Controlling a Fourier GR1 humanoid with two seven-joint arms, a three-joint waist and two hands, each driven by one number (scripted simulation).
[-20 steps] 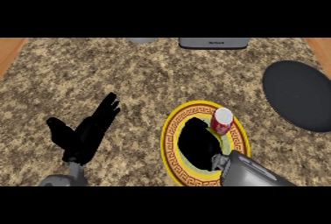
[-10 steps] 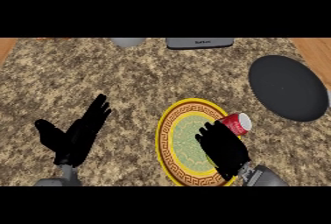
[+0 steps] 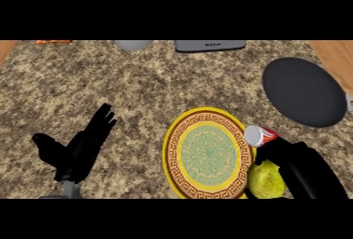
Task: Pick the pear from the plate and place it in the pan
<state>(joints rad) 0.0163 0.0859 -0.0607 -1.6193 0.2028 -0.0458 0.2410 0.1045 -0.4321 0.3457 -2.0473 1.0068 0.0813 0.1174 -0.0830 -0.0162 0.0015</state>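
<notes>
The yellow-green pear (image 3: 264,180) sits at the right rim of the yellow, patterned plate (image 3: 205,151), low in the head view. My right hand (image 3: 301,166) curls over it from the right, hiding its right side. The dark round pan (image 3: 303,91) lies on the counter at the upper right, well beyond the hand. My left hand (image 3: 81,145) rests open at the left, fingers up, away from the plate.
A small red and white can (image 3: 259,135) lies on its side against the plate's right rim, just above the pear. A grey box (image 3: 210,45) and a grey bowl (image 3: 133,45) sit at the counter's far edge. Wood shows at the top right corner (image 3: 338,53).
My right hand has shifted from the plate's middle to its right rim, and the pear now shows beneath it. The plate's centre is uncovered. The left hand has kept its pose.
</notes>
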